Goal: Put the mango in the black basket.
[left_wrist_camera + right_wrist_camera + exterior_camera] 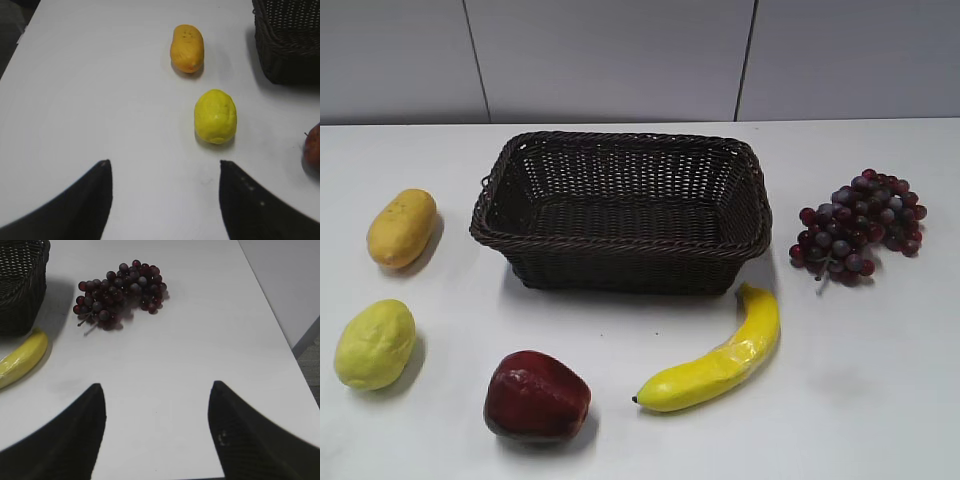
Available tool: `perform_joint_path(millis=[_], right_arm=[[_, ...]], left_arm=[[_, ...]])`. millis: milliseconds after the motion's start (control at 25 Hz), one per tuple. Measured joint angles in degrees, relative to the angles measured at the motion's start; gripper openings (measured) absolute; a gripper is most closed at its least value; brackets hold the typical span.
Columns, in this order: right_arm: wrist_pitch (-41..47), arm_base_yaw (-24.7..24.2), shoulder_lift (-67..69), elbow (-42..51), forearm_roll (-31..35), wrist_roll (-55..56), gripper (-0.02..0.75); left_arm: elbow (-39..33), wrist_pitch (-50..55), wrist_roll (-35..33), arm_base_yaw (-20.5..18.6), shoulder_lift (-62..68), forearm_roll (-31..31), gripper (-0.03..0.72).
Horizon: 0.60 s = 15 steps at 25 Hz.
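- Nearest the exterior camera, a dark red apple [536, 396] sits on the white bench [880, 380].
- Smooth orange-yellow mango [401, 228] lies at nine o'clock of the dark woven wicker basket [620, 258], apart from it.
- Left pincer [165, 200] spread wide, empty.
- Right pincer [157, 430] likewise wide apart, holding nothing.

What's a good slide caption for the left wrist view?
Open left hand hovers over the table, mango ahead beyond a lemon-like fruit, black basket at upper right.
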<state>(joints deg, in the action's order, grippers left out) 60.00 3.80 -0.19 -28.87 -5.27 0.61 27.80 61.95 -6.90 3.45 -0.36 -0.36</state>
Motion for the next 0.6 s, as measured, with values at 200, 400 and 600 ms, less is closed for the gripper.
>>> perform_joint_path(millis=[200, 400, 600], right_arm=[[0.0, 0.0, 0.0, 0.0, 0.0, 0.0, 0.498], [0.0, 0.0, 0.0, 0.0, 0.0, 0.0, 0.498], [0.0, 0.0, 0.0, 0.0, 0.0, 0.0, 0.498]], left_arm=[[0.0, 0.0, 0.0, 0.0, 0.0, 0.0, 0.495], [0.0, 0.0, 0.0, 0.0, 0.0, 0.0, 0.483], [0.0, 0.0, 0.0, 0.0, 0.0, 0.0, 0.462]])
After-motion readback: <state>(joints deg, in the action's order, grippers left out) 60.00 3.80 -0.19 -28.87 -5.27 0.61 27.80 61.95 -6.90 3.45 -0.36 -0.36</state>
